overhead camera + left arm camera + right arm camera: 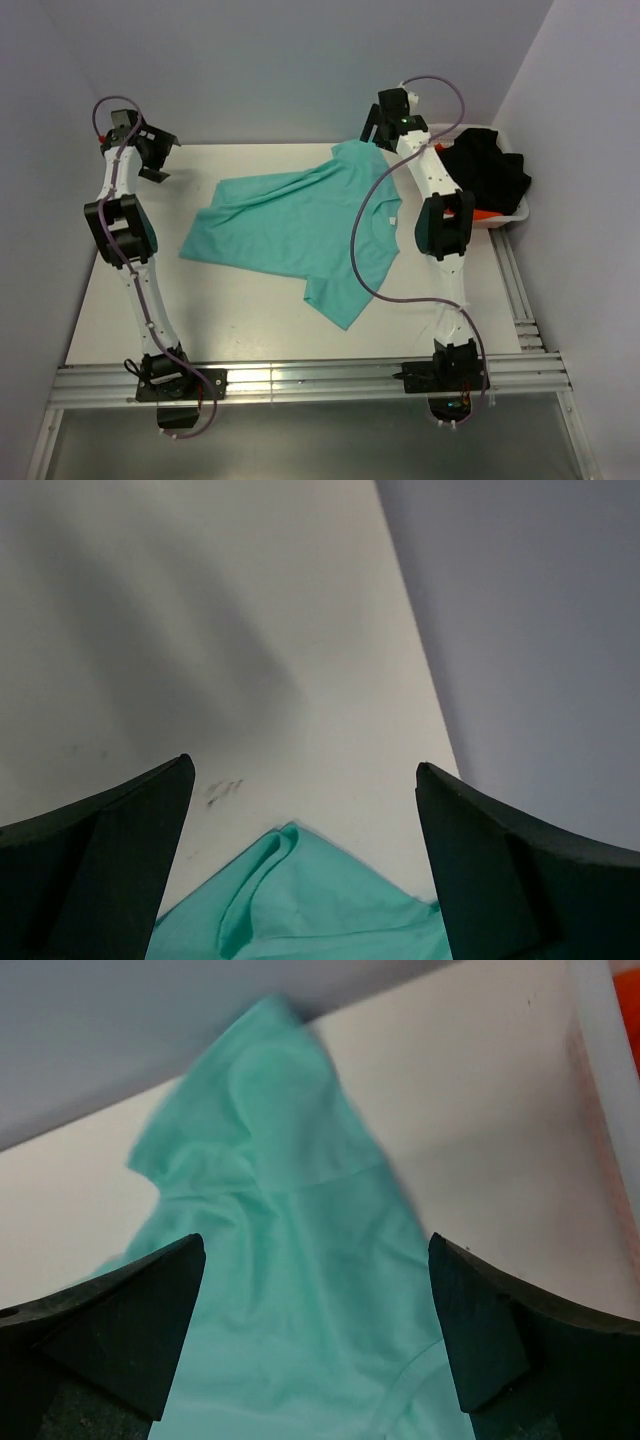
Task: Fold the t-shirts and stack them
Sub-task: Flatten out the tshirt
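Two grippers we log wide open and empty, left gripper (162, 158) and right gripper (373, 135); teal t-shirt (300, 225) lies rumpled on table (250, 310), mostly between them.

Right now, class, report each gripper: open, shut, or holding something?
Left gripper: open, holding nothing.
Right gripper: open, holding nothing, over the teal-green t-shirt.
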`<state>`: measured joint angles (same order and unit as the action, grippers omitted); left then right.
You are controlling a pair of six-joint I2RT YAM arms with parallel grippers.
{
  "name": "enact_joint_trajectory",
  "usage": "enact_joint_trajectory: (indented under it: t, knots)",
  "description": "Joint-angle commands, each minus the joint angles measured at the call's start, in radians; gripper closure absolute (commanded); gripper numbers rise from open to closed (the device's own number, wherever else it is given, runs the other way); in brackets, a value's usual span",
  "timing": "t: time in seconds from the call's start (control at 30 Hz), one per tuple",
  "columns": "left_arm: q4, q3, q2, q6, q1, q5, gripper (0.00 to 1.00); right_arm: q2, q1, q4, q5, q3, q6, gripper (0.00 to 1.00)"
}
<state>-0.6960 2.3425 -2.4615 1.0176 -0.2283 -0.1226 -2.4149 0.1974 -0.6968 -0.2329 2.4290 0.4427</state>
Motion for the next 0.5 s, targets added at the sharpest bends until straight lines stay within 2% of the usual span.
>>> enact_joint_trajectory:
  t: [0.0, 0.03, 0.17, 0.27, 0.37, 0.47]
  knots:
    - [0.205, -0.121, 0.245, 0.012, -0.016, -0.017, 0.00, 0.099, -0.018, 0.071, -0.043, 0.048, -0.003, 0.00]
    - [0.213, -0.176, 0.278, 0.003, -0.017, -0.012, 0.00, 0.096, -0.039, 0.062, -0.045, 0.054, 0.007, 0.00]
    - [0.060, -0.175, 0.297, -0.080, -0.003, 0.055, 0.01, 0.147, -0.090, 0.034, -0.042, 0.009, 0.045, 0.00]
    - [0.021, -0.261, 0.363, -0.116, 0.023, 0.118, 0.00, 0.209, -0.122, 0.011, -0.005, -0.069, 0.080, 0.00]
    - [0.070, -0.340, 0.380, -0.114, 0.050, 0.066, 0.05, 0.264, -0.139, -0.001, 0.069, -0.164, 0.108, 0.00]
    - [0.070, -0.301, 0.314, -0.129, 0.108, 0.008, 0.11, 0.293, -0.136, -0.012, 0.136, -0.261, 0.122, 0.00]
